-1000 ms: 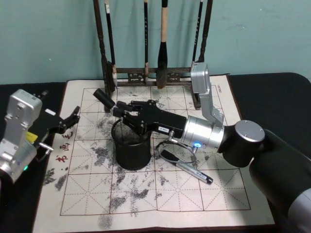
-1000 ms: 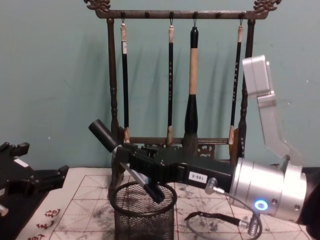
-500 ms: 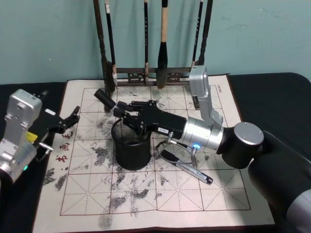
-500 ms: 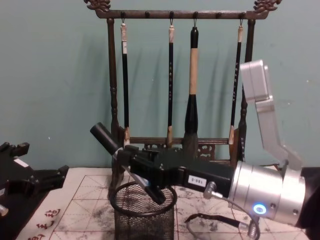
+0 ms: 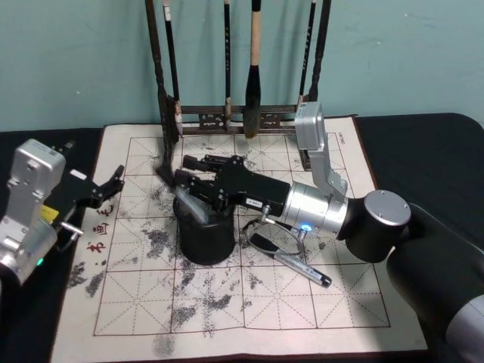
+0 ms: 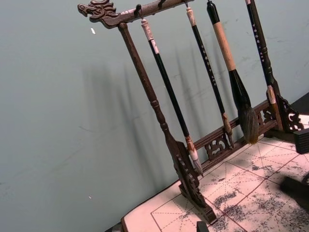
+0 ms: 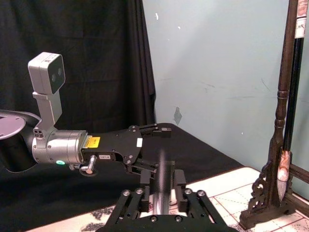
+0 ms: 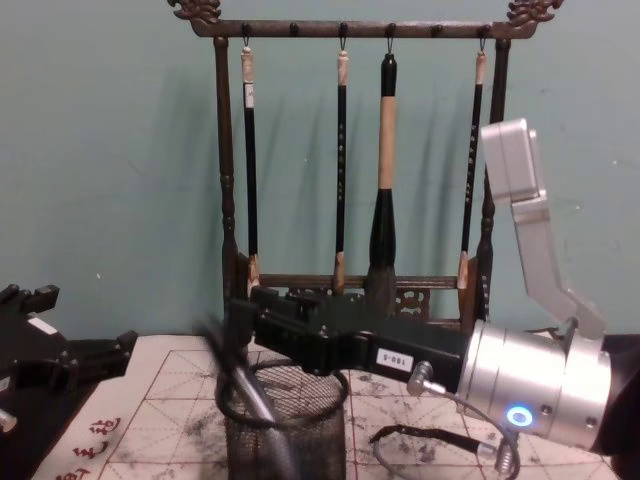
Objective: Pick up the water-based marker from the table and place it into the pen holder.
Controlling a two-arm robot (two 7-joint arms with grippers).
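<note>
on the ink-spotted mat (image 5: pixel 302 302), the left gripper (image 5: pixel 113 183) idles with jaws apart, the marker (image 5: pixel 190 204) leans inside the pen holder (image 5: pixel 204 240), and the right gripper (image 5: pixel 195 170) above it, jaws spread and empty, should rise straight, sparing the rim.

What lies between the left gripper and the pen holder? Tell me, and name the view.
Just a stretch of the ink-smudged grid mat separates the left gripper from the pen holder; nothing stands on it. The head view shows this.
</note>
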